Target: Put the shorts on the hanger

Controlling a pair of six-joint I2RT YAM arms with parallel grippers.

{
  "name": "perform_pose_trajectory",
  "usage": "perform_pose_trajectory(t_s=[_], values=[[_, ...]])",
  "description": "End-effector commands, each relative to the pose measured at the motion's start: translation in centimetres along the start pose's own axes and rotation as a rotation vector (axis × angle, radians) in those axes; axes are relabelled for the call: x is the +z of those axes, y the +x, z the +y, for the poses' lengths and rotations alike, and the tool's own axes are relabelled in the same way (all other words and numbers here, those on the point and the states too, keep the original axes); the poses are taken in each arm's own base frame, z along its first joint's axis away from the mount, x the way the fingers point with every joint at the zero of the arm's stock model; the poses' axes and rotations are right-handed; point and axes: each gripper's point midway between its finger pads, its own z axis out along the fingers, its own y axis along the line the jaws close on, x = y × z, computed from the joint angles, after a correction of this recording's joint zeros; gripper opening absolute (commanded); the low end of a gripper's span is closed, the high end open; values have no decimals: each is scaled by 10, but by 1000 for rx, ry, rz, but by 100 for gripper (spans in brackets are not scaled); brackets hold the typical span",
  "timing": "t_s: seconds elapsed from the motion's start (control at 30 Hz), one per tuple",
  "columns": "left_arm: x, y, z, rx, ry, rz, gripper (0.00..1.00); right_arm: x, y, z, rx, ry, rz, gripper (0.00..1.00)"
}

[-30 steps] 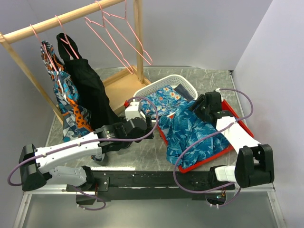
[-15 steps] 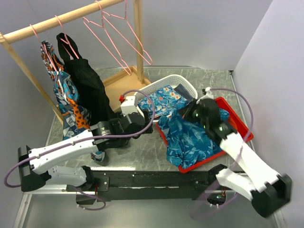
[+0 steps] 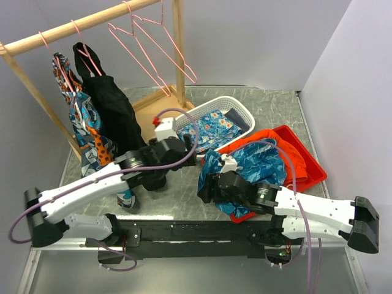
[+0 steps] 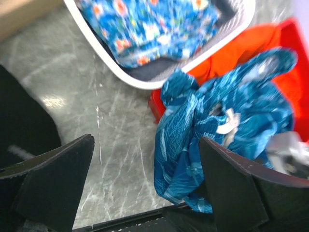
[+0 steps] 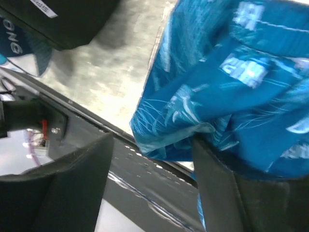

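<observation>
The teal-blue leaf-print shorts [image 3: 252,164] lie bunched over the front left edge of the red tray [image 3: 309,173], white drawstring showing in the left wrist view [image 4: 227,123]. My right gripper [image 3: 205,188] is open low at the shorts' front left corner; in its own view the fabric [image 5: 231,82] lies beyond its right finger, jaws wide apart [image 5: 149,188]. My left gripper [image 3: 187,158] is open and empty, left of the shorts, above the table [image 4: 145,183]. Pink wire hangers [image 3: 153,58] hang on the wooden rail at the back.
A white basket [image 3: 242,113] holds a blue flowered cloth [image 3: 211,125]. A plain orange-red garment [image 3: 291,147] lies in the red tray. Black and patterned garments [image 3: 113,119] hang on the rack at left. The table's front edge rail [image 5: 145,164] is near my right gripper.
My right arm swung from over the tray down to the front, its gripper now at the shorts' front left corner. The shorts bunched leftward, uncovering the orange-red garment. My left gripper shifted slightly back.
</observation>
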Motion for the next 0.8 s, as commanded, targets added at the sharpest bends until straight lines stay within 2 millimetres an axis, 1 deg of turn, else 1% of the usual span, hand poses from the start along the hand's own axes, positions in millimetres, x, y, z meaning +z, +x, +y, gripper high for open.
perform_pose_trajectory(t_s=[0.0, 0.07, 0.1, 0.17, 0.2, 0.23, 0.27, 0.33, 0.37, 0.4, 0.43, 0.47, 0.5, 0.53, 0.57, 0.6, 0.63, 0.67, 0.7, 0.73, 0.77], values=[[17, 11, -30, 41, 60, 69, 90, -23, -28, -3, 12, 30, -120, 77], [25, 16, -35, 63, 52, 91, 86, -38, -36, -11, 2, 72, -136, 79], [32, 21, -39, 73, 44, 110, 83, -48, -46, -14, 14, 82, -179, 79], [39, 25, -44, 83, 43, 123, 81, -63, -54, -24, 23, 124, -205, 78], [44, 32, -48, 91, 45, 143, 76, -72, -60, -26, 46, 122, -232, 78], [47, 33, -51, 87, 51, 145, 76, -77, -67, -32, 59, 150, -268, 78], [48, 34, -54, 87, 57, 149, 76, -83, -68, -44, 66, 199, -281, 78], [52, 37, -59, 84, 61, 153, 75, -92, -78, -61, 108, 272, -339, 77], [54, 39, -61, 88, 58, 156, 75, -95, -79, -69, 110, 310, -336, 76], [56, 37, -65, 85, 63, 154, 75, -97, -86, -81, 128, 357, -353, 76], [58, 36, -66, 83, 55, 145, 75, -97, -91, -84, 137, 368, -362, 76], [62, 41, -64, 95, 30, 156, 75, -96, -93, -84, 149, 351, -344, 75], [62, 36, -71, 92, 36, 147, 75, -98, -102, -97, 161, 384, -362, 75], [63, 34, -72, 90, 26, 138, 75, -97, -112, -94, 176, 359, -387, 75], [68, 38, -72, 103, 10, 146, 75, -97, -114, -97, 184, 350, -385, 75], [67, 31, -80, 96, 20, 132, 75, -100, -123, -109, 196, 385, -410, 75], [68, 30, -81, 101, 10, 132, 75, -101, -128, -113, 205, 395, -424, 75], [71, 25, -87, 99, -1, 117, 75, -101, -131, -116, 207, 407, -424, 75], [72, 28, -82, 112, -33, 130, 74, -101, -134, -121, 199, 427, -426, 75], [74, 28, -81, 117, -55, 131, 74, -102, -141, -129, 220, 453, -443, 75], [79, 27, -83, 123, -80, 124, 74, -98, -143, -133, 222, 464, -432, 75]])
